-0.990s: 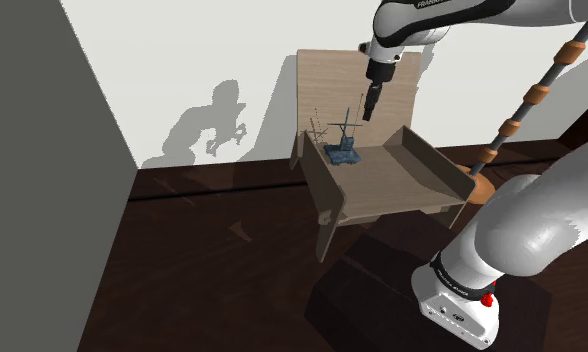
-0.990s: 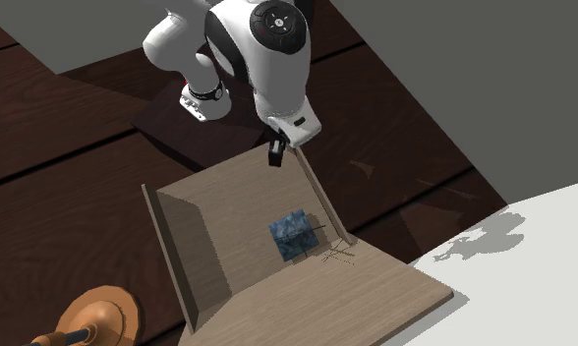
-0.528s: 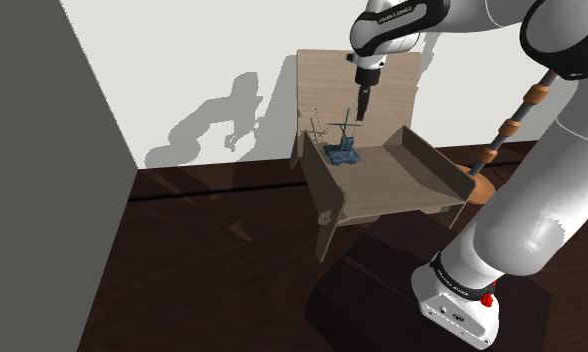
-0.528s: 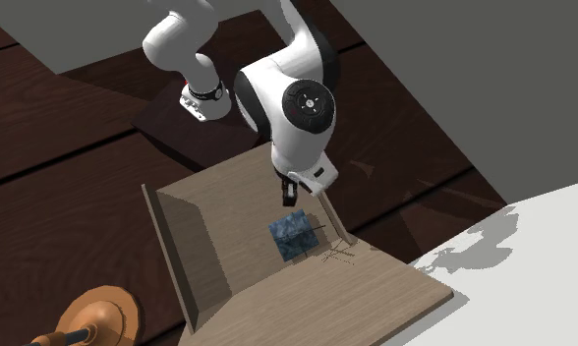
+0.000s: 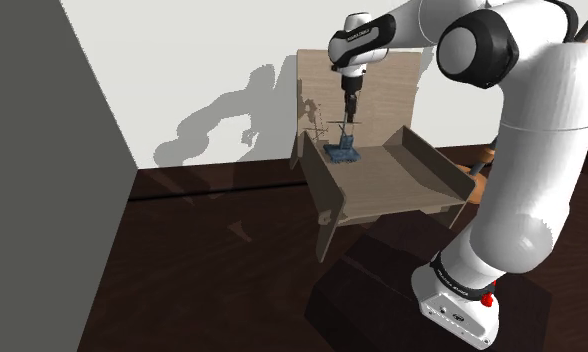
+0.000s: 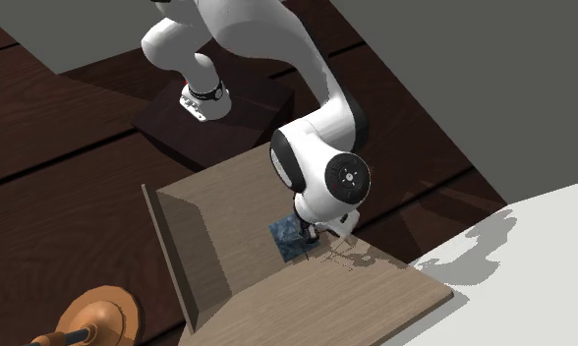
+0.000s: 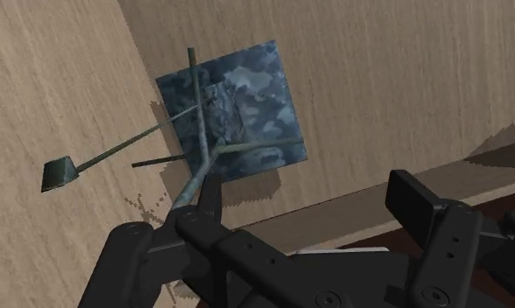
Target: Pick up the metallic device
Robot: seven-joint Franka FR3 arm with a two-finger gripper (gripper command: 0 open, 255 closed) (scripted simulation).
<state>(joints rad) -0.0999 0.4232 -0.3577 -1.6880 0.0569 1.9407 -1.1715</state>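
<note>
Blue-grey metallic device [image 7: 234, 109] sits in the chair seat's [image 5: 404, 180] back corner, just beneath the gripper [image 7: 306, 194], fingers [image 7: 440, 236] spread and empty, its upright rod [image 7: 194, 114] seemingly against one finger, not centred between them.

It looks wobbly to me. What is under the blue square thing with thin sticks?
The blue mottled square-based device with thin rods lies on the light wooden chair seat. The patch directly beneath its base is covered, so it cannot be seen.
</note>
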